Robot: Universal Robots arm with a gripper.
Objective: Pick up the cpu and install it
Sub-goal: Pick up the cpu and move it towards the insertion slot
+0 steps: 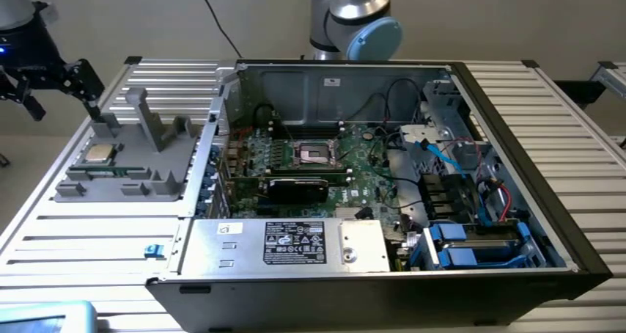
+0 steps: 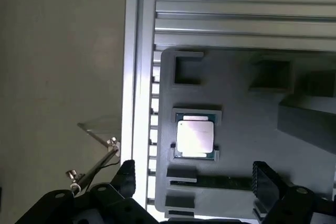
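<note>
- Gripper jaws stand wide apart with nothing between them, so I hold nothing. In the exterior view I hang over the far corner of the slatted table on that view's left, above the grey fixture tray.
- My black fingers show in the wrist view, spread to either side of the tray's near edge. They touch neither the tray nor the chip.
- The cpu lies flat in its square recess in the tray, silver lid up, near my fingers but apart from them. In the exterior view the cpu sits on that view's left of the open computer case.
- Inside the case, the cpu socket on the green motherboard shows a dark centre within its metal frame. I see no chip in it, and it is well apart from the cpu.
- By my reading, the task stands at its start: the chip is not yet gripped or lifted, so both the pick-up and the install are left.
</note>
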